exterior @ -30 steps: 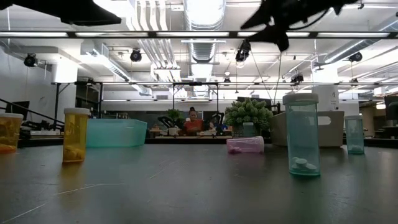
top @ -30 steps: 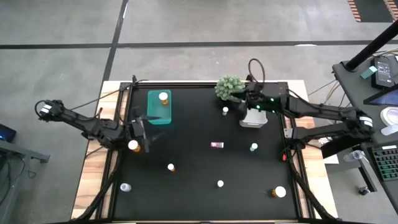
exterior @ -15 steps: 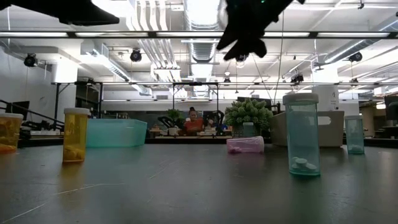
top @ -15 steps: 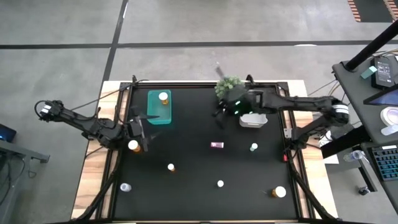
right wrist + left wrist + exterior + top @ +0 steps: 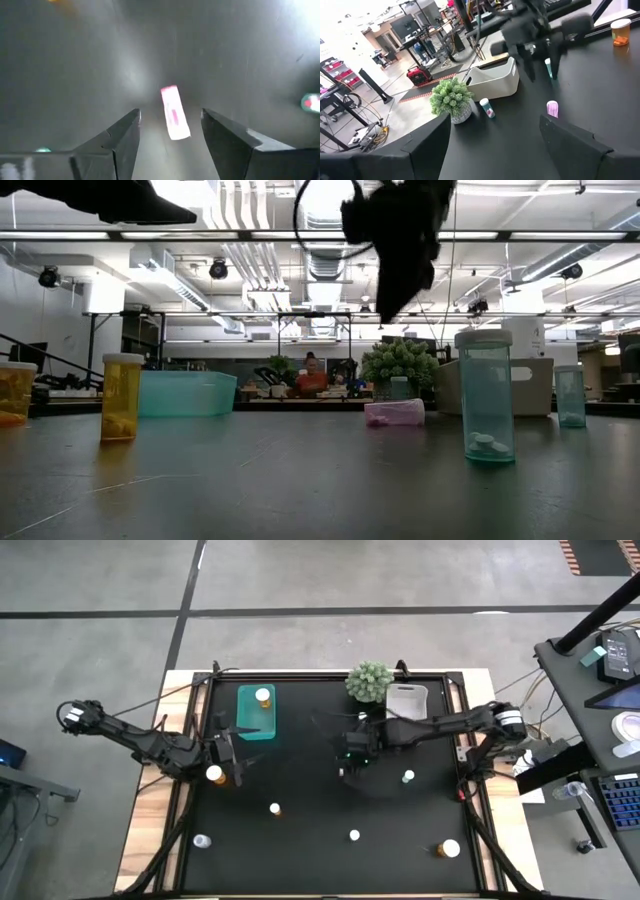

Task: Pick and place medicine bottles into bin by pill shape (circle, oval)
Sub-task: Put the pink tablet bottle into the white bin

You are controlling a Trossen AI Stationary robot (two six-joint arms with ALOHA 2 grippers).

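Your left gripper (image 5: 238, 746) hangs with fingers parted beside one orange white-capped bottle (image 5: 214, 774), just near of the teal rectangular bin (image 5: 256, 721) holding one more. Your right gripper (image 5: 347, 762) hovers mid-table, fingers spread, above the one pink bottle lying flat (image 5: 174, 112); six other bottles stand scattered.

On the surface (image 5: 300, 840): 8 bottles (image 5: 354, 835), 2 bins (image 5: 256, 726), 1 plant ball (image 5: 369, 681), 2 tools (image 5: 347, 761).

Right gripper (image 5: 346, 766) mid-table, left gripper (image 5: 232, 755) beside orange bottle (image 5: 214, 774)
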